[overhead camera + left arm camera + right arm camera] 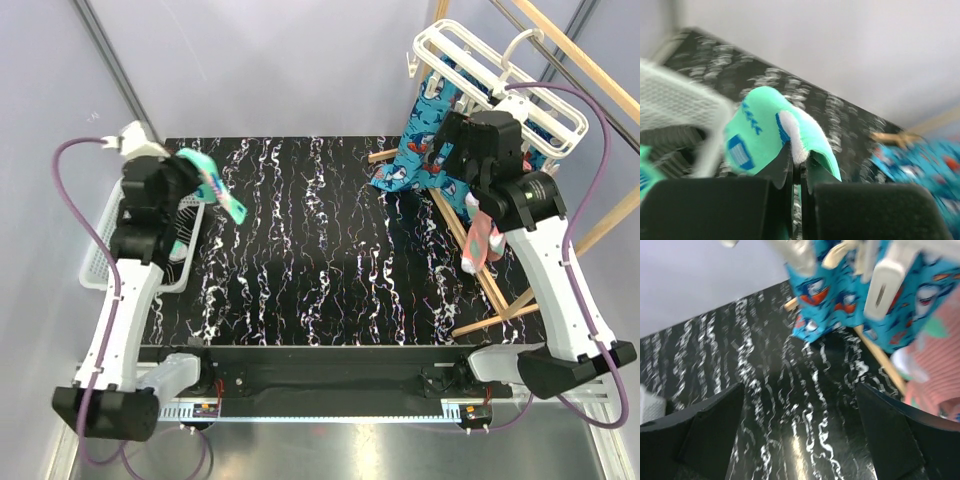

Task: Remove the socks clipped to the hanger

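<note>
My left gripper [190, 172] is shut on a mint-green patterned sock [215, 186] and holds it over the edge of the white basket [100, 262]; the left wrist view shows the sock [765, 132] pinched between the jaws. The white hanger [470, 55] hangs at the back right with bright blue shark-print socks [420, 150] clipped to it. A salmon-pink sock [480, 240] dangles below my right arm. My right gripper [800, 440] is open and empty, just in front of the blue socks [840, 290] and white clips [885, 290].
A light wooden bar frame [480, 275] stands at the right edge of the black marbled table [320, 270]. The white mesh basket at the left holds another mint-green sock [178, 245].
</note>
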`<state>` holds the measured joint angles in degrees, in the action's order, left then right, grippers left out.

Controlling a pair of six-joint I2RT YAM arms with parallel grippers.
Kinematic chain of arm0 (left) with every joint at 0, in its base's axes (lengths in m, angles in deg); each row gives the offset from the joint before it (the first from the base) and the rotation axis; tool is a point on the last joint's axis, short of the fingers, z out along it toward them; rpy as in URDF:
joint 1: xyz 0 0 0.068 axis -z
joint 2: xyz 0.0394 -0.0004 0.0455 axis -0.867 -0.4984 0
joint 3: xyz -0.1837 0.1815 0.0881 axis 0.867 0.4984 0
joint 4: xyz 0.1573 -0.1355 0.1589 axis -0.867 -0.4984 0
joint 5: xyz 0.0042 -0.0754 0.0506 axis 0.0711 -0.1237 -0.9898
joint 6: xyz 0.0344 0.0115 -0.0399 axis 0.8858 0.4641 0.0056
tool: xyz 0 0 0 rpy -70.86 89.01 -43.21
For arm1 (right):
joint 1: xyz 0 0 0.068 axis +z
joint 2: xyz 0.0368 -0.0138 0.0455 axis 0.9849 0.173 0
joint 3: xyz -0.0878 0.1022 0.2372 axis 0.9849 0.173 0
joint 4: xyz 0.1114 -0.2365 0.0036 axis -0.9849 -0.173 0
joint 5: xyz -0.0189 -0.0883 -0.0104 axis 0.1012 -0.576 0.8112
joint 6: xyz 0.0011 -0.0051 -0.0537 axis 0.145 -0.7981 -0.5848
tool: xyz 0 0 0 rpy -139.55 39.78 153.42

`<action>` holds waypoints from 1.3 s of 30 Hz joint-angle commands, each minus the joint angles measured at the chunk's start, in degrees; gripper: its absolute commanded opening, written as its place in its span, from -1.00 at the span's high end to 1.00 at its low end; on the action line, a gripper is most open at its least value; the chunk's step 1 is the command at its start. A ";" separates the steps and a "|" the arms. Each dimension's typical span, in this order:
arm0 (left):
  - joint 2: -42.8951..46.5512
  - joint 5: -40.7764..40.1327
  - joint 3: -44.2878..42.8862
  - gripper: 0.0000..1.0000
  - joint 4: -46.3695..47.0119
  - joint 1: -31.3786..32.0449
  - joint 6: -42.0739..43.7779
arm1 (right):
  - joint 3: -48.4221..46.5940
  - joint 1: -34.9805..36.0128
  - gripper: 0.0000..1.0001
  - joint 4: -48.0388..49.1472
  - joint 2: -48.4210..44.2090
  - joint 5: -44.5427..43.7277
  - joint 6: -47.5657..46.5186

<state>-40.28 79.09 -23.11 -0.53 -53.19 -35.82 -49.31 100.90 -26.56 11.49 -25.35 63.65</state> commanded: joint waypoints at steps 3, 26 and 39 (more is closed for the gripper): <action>1.06 4.86 5.13 1.00 -1.71 -17.80 -5.62 | 3.03 -0.12 -0.99 3.88 -4.27 13.38 -0.56; -3.34 8.82 -0.39 -0.53 -2.86 -19.17 -1.32 | 25.36 -0.12 -0.99 5.21 -21.93 24.13 -3.11; -2.56 21.63 3.91 -0.40 3.99 10.21 -1.06 | 27.64 -0.03 -0.99 -4.99 -23.96 6.21 -5.04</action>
<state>-46.16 95.44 -19.92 -3.02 -44.62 -36.69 -21.53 100.92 -29.40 -14.87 -12.15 59.80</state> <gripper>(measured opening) 0.702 0.994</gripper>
